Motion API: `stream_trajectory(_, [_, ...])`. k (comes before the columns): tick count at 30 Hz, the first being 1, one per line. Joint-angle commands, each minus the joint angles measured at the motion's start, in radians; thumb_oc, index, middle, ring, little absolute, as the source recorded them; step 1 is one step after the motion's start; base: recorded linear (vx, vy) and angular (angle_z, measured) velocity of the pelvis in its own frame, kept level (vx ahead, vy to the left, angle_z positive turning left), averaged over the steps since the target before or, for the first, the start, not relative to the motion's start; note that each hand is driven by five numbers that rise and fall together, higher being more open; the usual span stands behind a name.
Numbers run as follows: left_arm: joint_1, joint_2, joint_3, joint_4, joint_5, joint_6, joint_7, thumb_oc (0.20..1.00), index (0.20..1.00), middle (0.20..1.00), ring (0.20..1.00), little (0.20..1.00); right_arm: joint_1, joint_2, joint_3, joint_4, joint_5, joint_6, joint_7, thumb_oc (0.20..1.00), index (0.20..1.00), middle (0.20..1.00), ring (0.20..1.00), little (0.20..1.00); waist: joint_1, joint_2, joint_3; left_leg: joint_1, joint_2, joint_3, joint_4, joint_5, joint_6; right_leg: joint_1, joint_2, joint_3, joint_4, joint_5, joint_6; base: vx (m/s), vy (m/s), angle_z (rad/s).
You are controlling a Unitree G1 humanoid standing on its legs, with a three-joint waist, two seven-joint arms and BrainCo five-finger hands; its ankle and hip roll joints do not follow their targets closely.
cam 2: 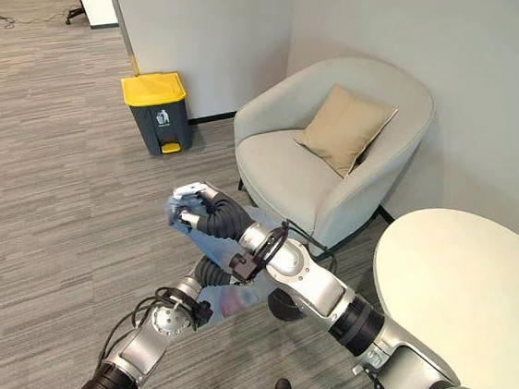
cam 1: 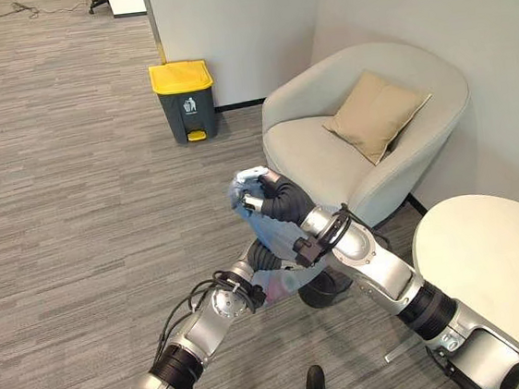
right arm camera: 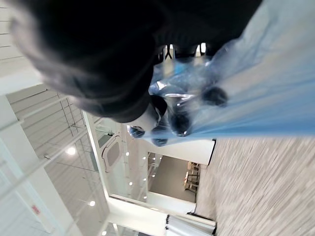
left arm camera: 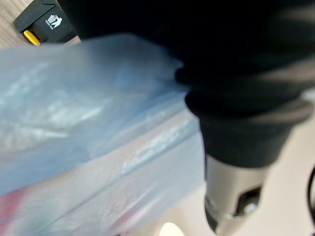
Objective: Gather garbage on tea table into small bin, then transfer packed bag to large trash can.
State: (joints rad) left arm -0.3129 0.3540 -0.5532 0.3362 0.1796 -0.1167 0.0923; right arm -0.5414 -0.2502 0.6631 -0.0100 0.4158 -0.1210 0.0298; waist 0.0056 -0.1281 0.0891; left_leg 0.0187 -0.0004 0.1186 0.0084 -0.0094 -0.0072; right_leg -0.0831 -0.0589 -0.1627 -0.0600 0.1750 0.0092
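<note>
We hold the soft, light, slippery blue bag (cam 1: 262, 241) in mid-air above the floor, our right hand (cam 1: 258, 195) curled tight round its gathered neck, the best grip, our left hand (cam 1: 260, 267) beneath, fingers hidden.

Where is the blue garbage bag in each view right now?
Left eye view: blue garbage bag at centre, hanging from the right hand.
Right eye view: left of centre.
Left wrist view: fills the left side.
Right wrist view: upper right, bunched in the fingers.
Shared landmark: yellow-lidded trash can.
</note>
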Motion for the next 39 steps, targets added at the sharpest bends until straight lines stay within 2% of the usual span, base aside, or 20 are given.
stream_trajectory(1, [-0.099, -0.036, -0.047, 0.052, 0.043, -0.012, 0.067, 0.2, 0.2, 0.2, 0.2, 0.2, -0.129, 0.095, -0.029, -0.093, 0.094, -0.075, -0.005, 0.2, 0.2, 0.2, 0.2, 0.2, 0.003, 0.002, -0.009, -0.005, 0.01, 0.006, -0.05, -0.045, -0.01, 0.061, -0.028, 0.046, 0.073, -0.198, 0.101, 0.0, 0.0, 0.0])
stream_trajectory(10, [-0.086, -0.035, 0.025, -0.05, -0.078, -0.035, 0.11, 0.2, 0.2, 0.2, 0.2, 0.2, -0.11, 0.075, -0.016, -0.098, 0.062, -0.068, 0.003, 0.2, 0.2, 0.2, 0.2, 0.2, 0.005, 0.002, -0.014, 0.002, 0.009, 0.002, -0.051, -0.045, -0.011, 0.072, -0.03, 0.044, 0.068, -0.199, 0.1, 0.0, 0.0, 0.0])
stream_trajectory(12, [-0.075, -0.031, 0.04, -0.072, -0.096, -0.039, 0.107, 0.2, 0.2, 0.2, 0.2, 0.2, -0.103, 0.057, -0.021, -0.098, 0.023, -0.062, 0.005, 0.2, 0.2, 0.2, 0.2, 0.2, 0.005, 0.003, -0.016, 0.004, 0.008, 0.001, -0.053, -0.045, -0.011, 0.075, -0.03, 0.043, 0.067, -0.201, 0.1, 0.0, 0.0, 0.0])
stream_trajectory(15, [-0.051, -0.02, 0.069, -0.11, -0.117, -0.047, 0.105, 0.2, 0.2, 0.2, 0.2, 0.2, -0.091, -0.002, -0.035, -0.107, -0.123, -0.055, -0.004, 0.2, 0.2, 0.2, 0.2, 0.2, 0.004, 0.005, -0.019, 0.008, 0.009, -0.001, -0.055, -0.045, -0.012, 0.079, -0.031, 0.041, 0.064, -0.203, 0.1, 0.0, 0.0, 0.0])
stream_trajectory(16, [-0.045, -0.018, 0.073, -0.116, -0.121, -0.047, 0.104, 0.2, 0.2, 0.2, 0.2, 0.2, -0.088, -0.015, -0.039, -0.11, -0.156, -0.049, -0.008, 0.269, 0.269, 0.269, 0.269, 0.269, 0.004, 0.005, -0.02, 0.009, 0.009, -0.001, -0.055, -0.046, -0.012, 0.08, -0.031, 0.04, 0.064, -0.204, 0.1, 0.0, 0.0, 0.0])
stream_trajectory(17, [-0.044, -0.018, 0.073, -0.117, -0.121, -0.047, 0.104, 0.2, 0.2, 0.2, 0.2, 0.2, -0.087, -0.015, -0.038, -0.111, -0.157, -0.048, -0.008, 0.473, 0.473, 0.473, 0.473, 0.473, 0.004, 0.006, -0.02, 0.009, 0.009, -0.001, -0.055, -0.046, -0.012, 0.08, -0.031, 0.04, 0.064, -0.204, 0.1, 0.0, 0.0, 0.0])
stream_trajectory(18, [-0.031, -0.015, 0.087, -0.135, -0.133, -0.049, 0.1, 0.2, 0.2, 0.2, 0.2, 0.2, -0.083, -0.037, -0.044, -0.113, -0.224, -0.045, -0.014, 0.922, 0.922, 0.922, 0.922, 0.922, 0.004, 0.006, -0.022, 0.011, 0.009, -0.001, -0.057, -0.046, -0.012, 0.082, -0.031, 0.039, 0.062, -0.204, 0.101, 0.0, 0.0, 0.0])
stream_trajectory(19, [-0.019, -0.014, 0.095, -0.141, -0.139, -0.052, 0.103, 0.2, 0.2, 0.2, 0.2, 0.2, -0.078, -0.048, -0.048, -0.115, -0.259, -0.043, -0.019, 1.0, 1.0, 1.0, 1.0, 1.0, 0.004, 0.007, -0.023, 0.012, 0.009, -0.002, -0.058, -0.046, -0.012, 0.083, -0.031, 0.038, 0.061, -0.204, 0.101, 0.0, 0.0, 0.0])
stream_trajectory(22, [0.025, -0.009, 0.139, -0.171, -0.186, -0.061, 0.111, 0.2, 0.2, 0.2, 0.2, 0.2, -0.062, -0.092, -0.07, -0.131, -0.383, -0.04, -0.039, 1.0, 1.0, 1.0, 1.0, 1.0, 0.007, 0.01, -0.024, 0.014, 0.01, -0.005, -0.058, -0.045, -0.012, 0.085, -0.031, 0.036, 0.06, -0.205, 0.101, 0.0, 0.0, 0.0])
stream_trajectory(23, [0.059, -0.003, 0.167, -0.188, -0.209, -0.064, 0.112, 0.2, 0.2, 0.2, 0.2, 0.2, -0.048, -0.125, -0.089, -0.149, -0.467, -0.041, -0.057, 1.0, 1.0, 1.0, 1.0, 1.0, 0.008, 0.012, -0.025, 0.014, 0.01, -0.006, -0.057, -0.044, -0.012, 0.087, -0.031, 0.037, 0.059, -0.205, 0.101, 0.0, 0.0, 0.0])
stream_trajectory(24, [0.06, -0.003, 0.167, -0.189, -0.209, -0.064, 0.112, 0.2, 0.2, 0.2, 0.2, 0.2, -0.048, -0.125, -0.089, -0.149, -0.467, -0.04, -0.057, 1.0, 1.0, 1.0, 1.0, 1.0, 0.008, 0.012, -0.025, 0.015, 0.01, -0.006, -0.057, -0.044, -0.012, 0.087, -0.031, 0.037, 0.058, -0.205, 0.101, 0.0, 0.0, 0.0])
stream_trajectory(27, [0.136, 0.017, 0.241, -0.199, -0.252, -0.058, 0.118, 0.2, 0.2, 0.2, 0.2, 0.2, 0.012, -0.201, -0.154, -0.207, -0.603, -0.045, -0.094, 1.0, 1.0, 1.0, 1.0, 1.0, 0.003, 0.019, -0.028, 0.019, 0.011, -0.008, -0.058, -0.043, -0.013, 0.094, -0.028, 0.039, 0.054, -0.206, 0.101, 0.0, -0.013, 0.0])
stream_trajectory(35, [0.221, 0.032, 0.308, -0.19, -0.275, -0.047, 0.099, 0.2, 0.2, 0.2, 0.2, 0.2, 0.114, -0.26, -0.233, -0.223, -0.653, -0.046, -0.107, 1.0, 1.0, 1.0, 1.0, 1.0, -0.002, 0.027, -0.033, 0.021, 0.013, -0.008, -0.059, -0.04, -0.014, 0.1, -0.026, 0.038, 0.05, -0.21, 0.1, 0.0, 0.0, 0.0])
stream_trajectory(36, [0.274, 0.044, 0.353, -0.172, -0.275, -0.042, 0.076, 0.2, 0.2, 0.2, 0.2, 0.2, 0.217, -0.292, -0.305, -0.218, -0.626, -0.044, -0.094, 1.0, 1.0, 1.0, 1.0, 1.0, -0.008, 0.031, -0.035, 0.023, 0.013, -0.008, -0.06, -0.038, -0.015, 0.105, -0.026, 0.036, 0.048, -0.21, 0.101, 0.0, 0.0, 0.0])
stream_trajectory(39, [0.334, 0.062, 0.404, -0.16, -0.27, -0.042, 0.042, 0.2, 0.2, 0.2, 0.2, 0.2, 0.351, -0.315, -0.383, -0.173, -0.592, -0.038, -0.076, 1.0, 1.0, 1.0, 1.0, 1.0, -0.014, 0.037, -0.034, 0.025, 0.014, -0.009, -0.063, -0.036, -0.016, 0.105, -0.025, 0.033, 0.049, -0.212, 0.102, 0.0, -0.014, 0.03])
